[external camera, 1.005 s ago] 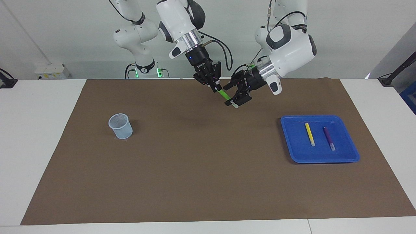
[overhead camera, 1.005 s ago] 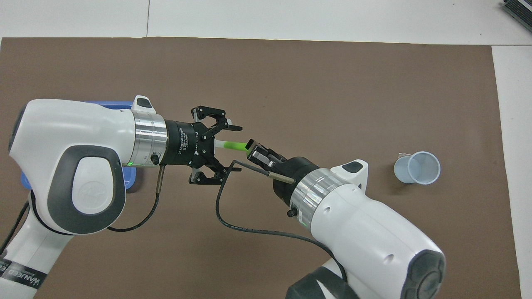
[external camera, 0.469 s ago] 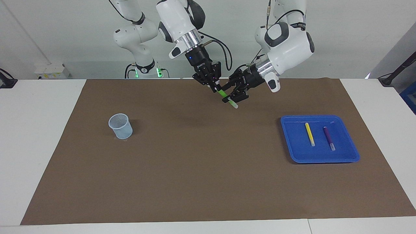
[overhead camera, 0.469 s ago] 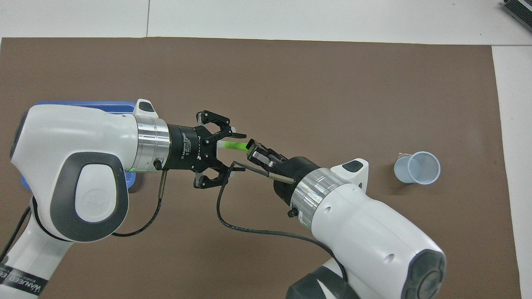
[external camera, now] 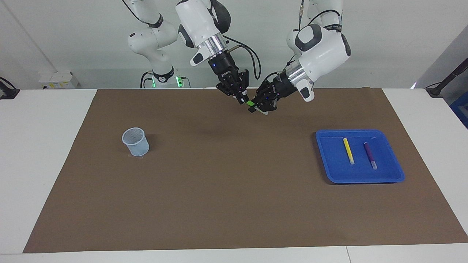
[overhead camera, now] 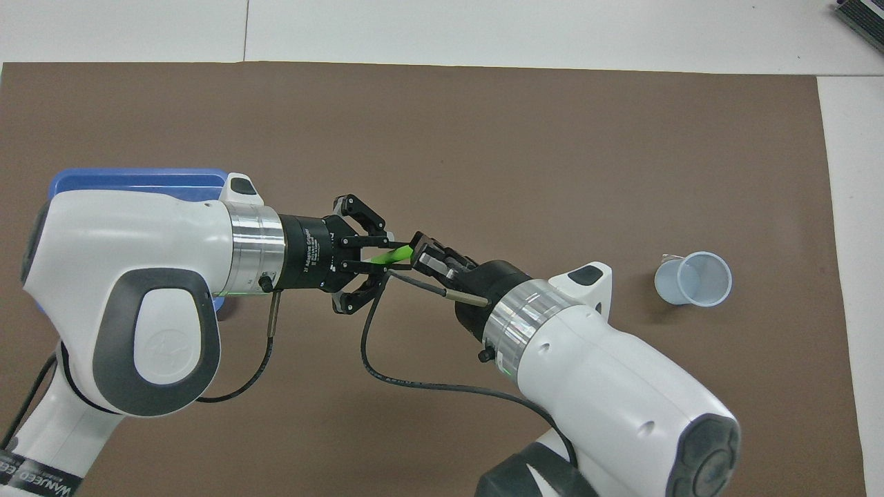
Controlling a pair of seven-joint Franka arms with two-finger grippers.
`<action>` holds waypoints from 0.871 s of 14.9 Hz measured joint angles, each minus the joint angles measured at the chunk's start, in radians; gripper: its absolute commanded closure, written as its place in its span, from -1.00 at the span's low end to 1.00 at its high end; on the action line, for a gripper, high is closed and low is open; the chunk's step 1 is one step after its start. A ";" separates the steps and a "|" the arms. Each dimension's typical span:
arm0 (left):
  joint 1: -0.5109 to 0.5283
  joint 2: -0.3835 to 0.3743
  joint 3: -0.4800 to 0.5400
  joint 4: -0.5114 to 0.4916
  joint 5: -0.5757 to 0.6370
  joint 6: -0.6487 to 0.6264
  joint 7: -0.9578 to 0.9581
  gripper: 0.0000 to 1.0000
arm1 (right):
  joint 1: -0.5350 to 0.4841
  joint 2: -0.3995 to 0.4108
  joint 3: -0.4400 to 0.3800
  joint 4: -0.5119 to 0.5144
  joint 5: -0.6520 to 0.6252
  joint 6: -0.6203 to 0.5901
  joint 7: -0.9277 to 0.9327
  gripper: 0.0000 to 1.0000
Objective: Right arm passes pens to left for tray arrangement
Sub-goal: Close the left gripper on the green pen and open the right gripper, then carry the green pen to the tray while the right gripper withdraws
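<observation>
The green pen is held in the air over the brown mat, above the middle of the counter's robot-side edge.

Facing view: the right gripper is clenched on the upper end of the green pen. The left gripper meets it from the tray side and is closing around the pen's lower part, so only the right gripper holds the pen yet. The blue tray lies toward the left arm's end of the counter. In it, the yellow pen and the purple pen lie side by side, apart from each other. The pale mesh cup stands toward the right arm's end and appears empty.

Overhead view: the left gripper and the right gripper meet tip to tip, with only a short green length showing between them. The tray is largely covered by the left arm. The cup shows no pen inside.

Progress: two of three pens are placed. The third is at the handover. Remaining, by judgement: release by the right gripper, transfer to the tray, and placement beside the other two pens.
</observation>
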 measured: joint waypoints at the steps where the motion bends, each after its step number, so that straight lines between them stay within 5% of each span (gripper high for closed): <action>1: 0.000 -0.001 0.000 0.000 0.000 0.001 0.000 1.00 | 0.000 0.000 0.000 0.000 0.000 0.000 0.000 1.00; 8: 0.000 0.000 0.000 0.000 0.000 0.011 0.007 1.00 | 0.000 -0.002 0.002 0.000 0.000 0.000 0.000 0.99; 9: 0.000 0.000 0.000 0.000 0.000 0.011 0.008 1.00 | 0.000 -0.002 0.002 0.000 0.001 0.000 0.000 0.43; 10: 0.000 0.000 0.000 0.000 0.000 0.011 0.008 1.00 | 0.000 -0.002 0.002 0.001 0.003 -0.003 0.000 -0.55; 11: 0.000 -0.001 0.000 0.000 0.000 0.009 0.011 1.00 | -0.002 -0.001 -0.001 0.002 0.003 -0.009 0.000 -1.00; 13: 0.000 -0.005 -0.001 0.000 0.000 0.009 0.013 1.00 | -0.007 -0.001 -0.010 0.006 0.003 -0.020 0.000 -1.00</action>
